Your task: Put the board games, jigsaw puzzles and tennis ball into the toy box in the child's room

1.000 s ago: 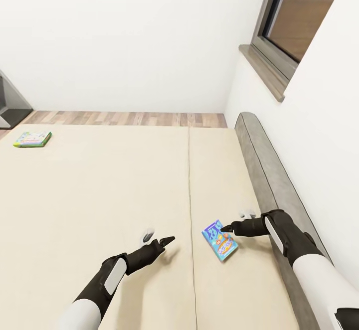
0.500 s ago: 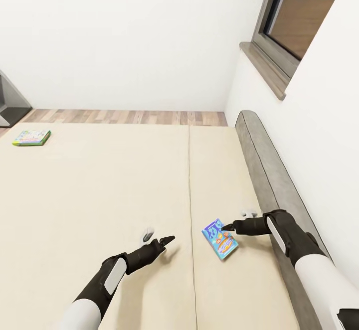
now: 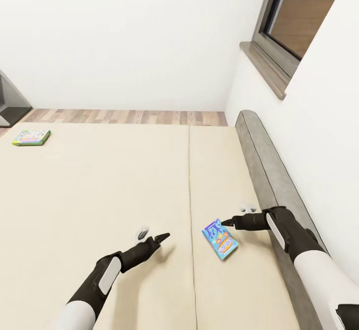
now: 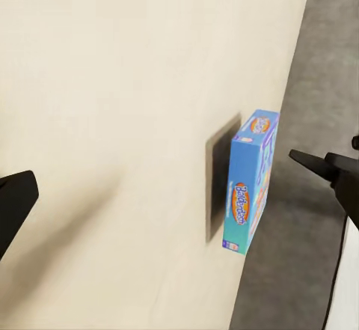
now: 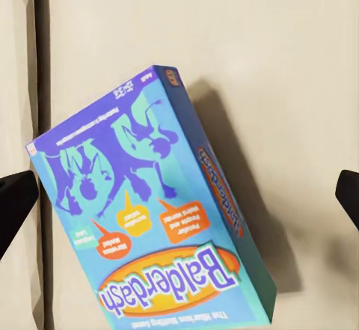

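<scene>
A mostly blue board game (image 3: pixel 219 239) lettered "Balderdash" lies flat on the beige bed (image 3: pixel 99 190), near the grey headboard. In the right wrist view it (image 5: pixel 149 225) lies between the fingers. My right gripper (image 3: pixel 237 216) hovers open just beyond its far corner, the dark fingertip almost at the box. My left gripper (image 3: pixel 153 234) is open over bare mattress, well to the left of the box. The left wrist view shows the box (image 4: pixel 250 180) edge-on. A second board game (image 3: pixel 31 137), white and green, lies at the bed's far left corner.
The padded grey headboard (image 3: pixel 264 170) runs along the right, against a white wall with a window and sill (image 3: pixel 264 71). A seam (image 3: pixel 189 180) splits the mattress. A strip of wood floor (image 3: pixel 124 117) lies beyond the bed, and a grey piece of furniture (image 3: pixel 10 103) stands at the far left.
My right gripper has risen slightly and drawn a little away from the blue box. The left gripper has shifted slightly left. Neither box has moved.
</scene>
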You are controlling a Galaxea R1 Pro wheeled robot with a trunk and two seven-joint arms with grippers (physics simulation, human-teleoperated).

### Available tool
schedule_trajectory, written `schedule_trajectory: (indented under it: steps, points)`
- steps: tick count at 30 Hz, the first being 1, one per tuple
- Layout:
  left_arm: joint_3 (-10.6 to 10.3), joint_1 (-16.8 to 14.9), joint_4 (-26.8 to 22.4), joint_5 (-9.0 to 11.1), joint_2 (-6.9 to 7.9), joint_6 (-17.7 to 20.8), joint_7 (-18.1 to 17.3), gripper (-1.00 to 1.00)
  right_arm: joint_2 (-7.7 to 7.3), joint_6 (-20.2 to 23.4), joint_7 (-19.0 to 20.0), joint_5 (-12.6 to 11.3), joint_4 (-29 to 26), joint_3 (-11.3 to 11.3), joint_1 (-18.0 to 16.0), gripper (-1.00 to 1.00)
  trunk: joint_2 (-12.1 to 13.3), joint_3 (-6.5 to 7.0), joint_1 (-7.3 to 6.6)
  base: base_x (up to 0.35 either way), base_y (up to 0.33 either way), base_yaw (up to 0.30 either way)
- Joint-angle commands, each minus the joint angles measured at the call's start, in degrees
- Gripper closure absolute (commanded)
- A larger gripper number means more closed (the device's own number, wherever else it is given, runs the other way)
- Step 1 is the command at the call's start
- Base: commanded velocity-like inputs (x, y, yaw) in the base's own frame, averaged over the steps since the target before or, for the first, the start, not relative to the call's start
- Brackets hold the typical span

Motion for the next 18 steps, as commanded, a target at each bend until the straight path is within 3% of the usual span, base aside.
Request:
schedule_trajectory:
  steps: [1,18]
  points:
    - [0.26,-0.02,-0.01,0.16,-0.06,0.44,-0.12,-1.00,-0.06,0.23,0.12,-0.01,-0.05,0.16,-0.03,-1.00,-0.02,-0.04,0.00,0.000,0.000,0.000]
    - [0.26,-0.02,-0.01,0.16,-0.06,0.44,-0.12,-1.00,-0.06,0.23,0.12,-0.01,-0.05,0.16,-0.03,-1.00,-0.02,-0.04,0.00,0.000,0.000,0.000]
